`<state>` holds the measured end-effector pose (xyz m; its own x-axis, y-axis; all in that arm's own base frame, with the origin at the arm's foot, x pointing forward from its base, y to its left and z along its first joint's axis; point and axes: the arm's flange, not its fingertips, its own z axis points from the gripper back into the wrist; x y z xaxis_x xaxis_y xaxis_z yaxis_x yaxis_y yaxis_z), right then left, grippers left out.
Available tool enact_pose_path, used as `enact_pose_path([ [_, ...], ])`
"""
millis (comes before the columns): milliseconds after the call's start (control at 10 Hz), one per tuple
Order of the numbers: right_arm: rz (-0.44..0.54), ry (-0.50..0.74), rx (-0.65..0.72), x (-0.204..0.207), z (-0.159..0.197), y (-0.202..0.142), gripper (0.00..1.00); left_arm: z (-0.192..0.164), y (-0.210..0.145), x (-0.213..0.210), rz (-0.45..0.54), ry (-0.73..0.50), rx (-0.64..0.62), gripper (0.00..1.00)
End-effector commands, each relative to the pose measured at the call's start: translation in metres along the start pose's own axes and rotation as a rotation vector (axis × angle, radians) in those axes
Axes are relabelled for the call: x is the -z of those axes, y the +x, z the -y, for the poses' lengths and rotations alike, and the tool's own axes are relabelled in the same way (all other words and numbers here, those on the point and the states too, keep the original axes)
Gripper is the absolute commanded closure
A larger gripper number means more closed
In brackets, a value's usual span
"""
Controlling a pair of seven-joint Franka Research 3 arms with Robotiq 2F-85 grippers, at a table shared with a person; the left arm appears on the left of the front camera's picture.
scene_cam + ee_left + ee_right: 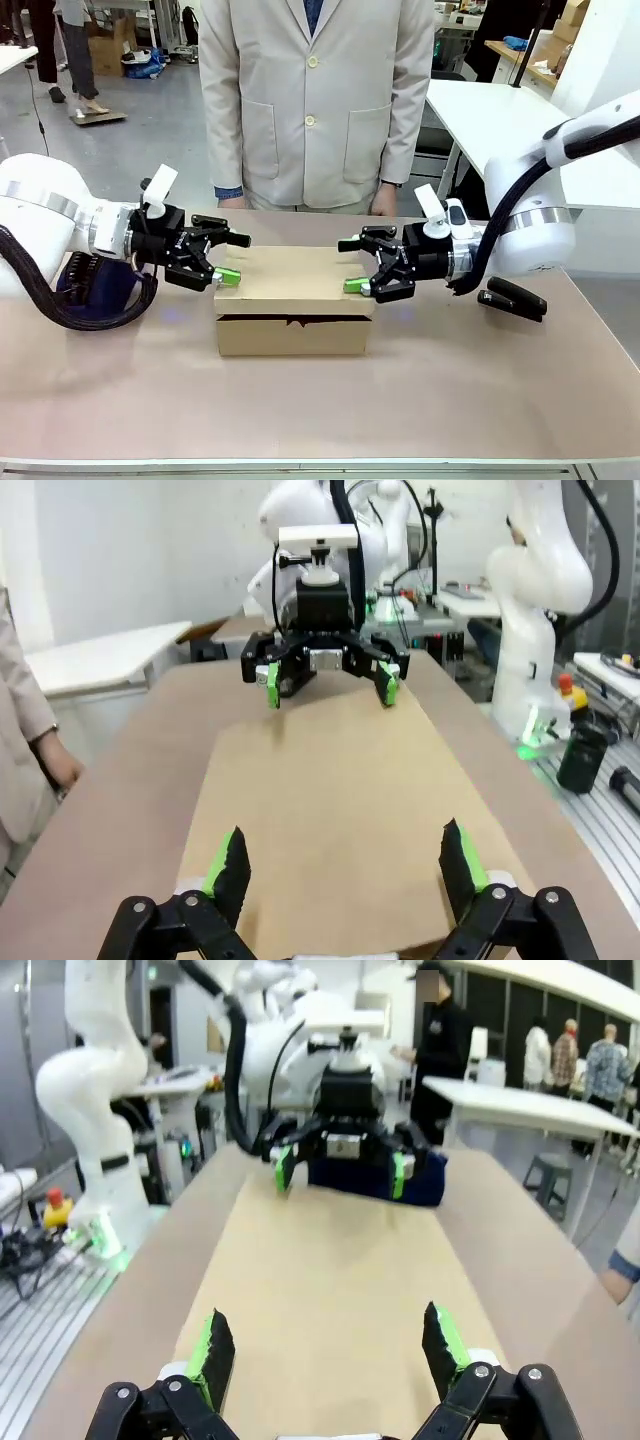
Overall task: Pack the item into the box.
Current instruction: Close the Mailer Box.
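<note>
Box (290, 300) mid counter (480, 400), flap lid nearly down. Left gripper (236, 259) at box's left end, right gripper (350, 265) at its right end, both wide open, holding nothing. Stapler (512, 298) right of box, pouch (95, 282) left, person (315, 100) behind.

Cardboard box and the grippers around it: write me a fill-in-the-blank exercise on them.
1. The flap lid of the cardboard box is not quite ____.
2. The left gripper and the right gripper, one at each end of the box, both have their jaws ____.
3. The black stapler lies on the robot's ____ side of the box.
4. The navy pouch lies on the robot's ____ side of the box.

Missing words: closed; open; right; left.
</note>
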<state>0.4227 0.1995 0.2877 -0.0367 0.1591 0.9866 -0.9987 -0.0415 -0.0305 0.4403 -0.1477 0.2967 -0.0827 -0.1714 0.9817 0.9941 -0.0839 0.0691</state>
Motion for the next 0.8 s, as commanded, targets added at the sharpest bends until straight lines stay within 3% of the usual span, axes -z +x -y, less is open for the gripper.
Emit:
enact_pose_path([
  [0,-0.129,0.025,0.011,0.004,-0.002,-0.005,0.0,0.006,0.0,0.006,-0.046,-0.006,0.019,0.0],
  [400,-0.128,0.01,0.021,0.001,0.0,-0.011,0.0,0.005,-0.015,0.006,-0.142,-0.021,-0.029,0.0],
  [700,-0.052,-0.004,0.053,-0.019,0.001,0.0,0.0,0.008,-0.001,-0.014,-0.099,0.009,-0.012,0.0],
])
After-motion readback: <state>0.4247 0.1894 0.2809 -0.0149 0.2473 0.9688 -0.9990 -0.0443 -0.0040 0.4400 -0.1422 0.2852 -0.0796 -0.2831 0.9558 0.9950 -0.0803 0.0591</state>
